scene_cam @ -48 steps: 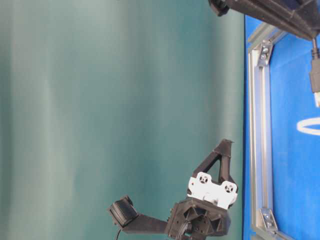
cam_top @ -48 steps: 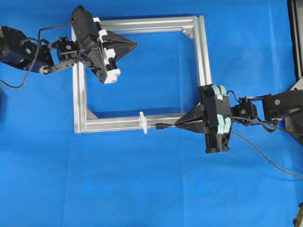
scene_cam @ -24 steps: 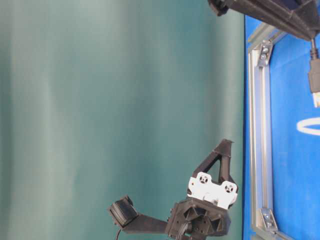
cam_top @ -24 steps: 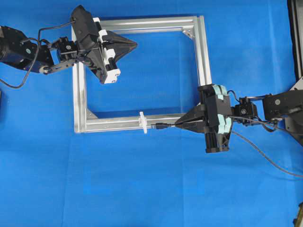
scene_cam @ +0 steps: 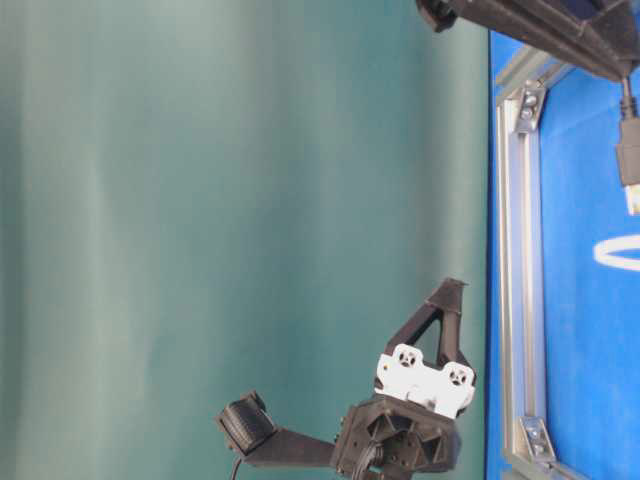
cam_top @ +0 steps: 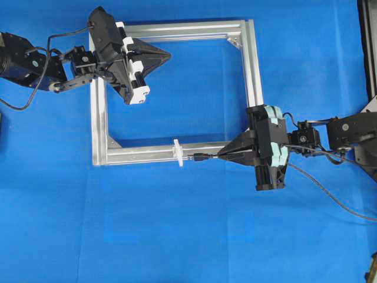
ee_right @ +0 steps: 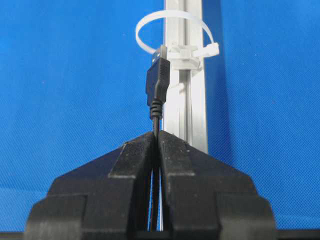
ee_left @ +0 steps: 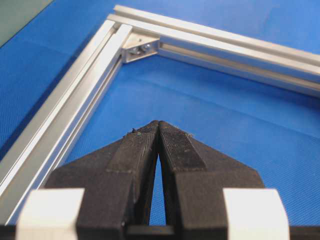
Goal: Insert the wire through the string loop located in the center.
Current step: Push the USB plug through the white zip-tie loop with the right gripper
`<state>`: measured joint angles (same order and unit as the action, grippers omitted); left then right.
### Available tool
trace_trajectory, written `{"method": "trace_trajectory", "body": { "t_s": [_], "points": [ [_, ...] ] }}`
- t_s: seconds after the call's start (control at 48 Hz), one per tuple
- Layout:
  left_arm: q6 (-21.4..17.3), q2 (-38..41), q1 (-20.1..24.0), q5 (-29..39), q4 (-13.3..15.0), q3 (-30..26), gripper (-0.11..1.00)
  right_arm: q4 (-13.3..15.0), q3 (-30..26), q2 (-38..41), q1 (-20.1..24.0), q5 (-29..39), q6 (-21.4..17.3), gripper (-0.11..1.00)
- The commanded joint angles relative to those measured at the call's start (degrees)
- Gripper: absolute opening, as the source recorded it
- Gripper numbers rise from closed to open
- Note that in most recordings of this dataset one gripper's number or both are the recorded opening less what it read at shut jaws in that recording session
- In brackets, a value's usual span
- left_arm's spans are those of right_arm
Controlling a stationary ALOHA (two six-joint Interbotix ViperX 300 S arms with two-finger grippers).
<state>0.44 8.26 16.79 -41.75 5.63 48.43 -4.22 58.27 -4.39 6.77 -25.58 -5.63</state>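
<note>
Black fingers of the right gripper [ee_right: 156, 136] pinch the wire [ee_right: 157, 85] just behind its plug, whose tip sits just short of the white string loop [ee_right: 172, 31] on the frame [ee_right: 192, 120]. Farther off, the left gripper [cam_top: 167, 56] hangs empty, pressed shut, above the frame's far corner.

In the table-level view, the right edge cuts off the string loop [scene_cam: 618, 252], so only part of the white ring shows. The wire [scene_cam: 630, 140] is cut off there too. In the right wrist view, the wire [ee_right: 156, 107] goes between the closed jaws and stays in sight there. Overhead, the loop [cam_top: 177, 153] is too small to see clearly.
</note>
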Motion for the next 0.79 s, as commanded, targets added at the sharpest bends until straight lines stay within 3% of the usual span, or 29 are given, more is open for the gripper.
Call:
{"method": "trace_trajectory", "body": {
  "t_s": [0.0,0.77],
  "points": [
    [-0.1,-1.7,-0.1,-0.4,-0.2,-0.4,0.00,0.1,-0.4,-1.1,0.0,-0.6,0.1,-0.02],
    [-0.1,-1.7,-0.1,-0.4,-0.2,-0.4,0.00,0.1,-1.1,-0.4,-0.1,-0.7,0.0,-0.02]
  ]
}}
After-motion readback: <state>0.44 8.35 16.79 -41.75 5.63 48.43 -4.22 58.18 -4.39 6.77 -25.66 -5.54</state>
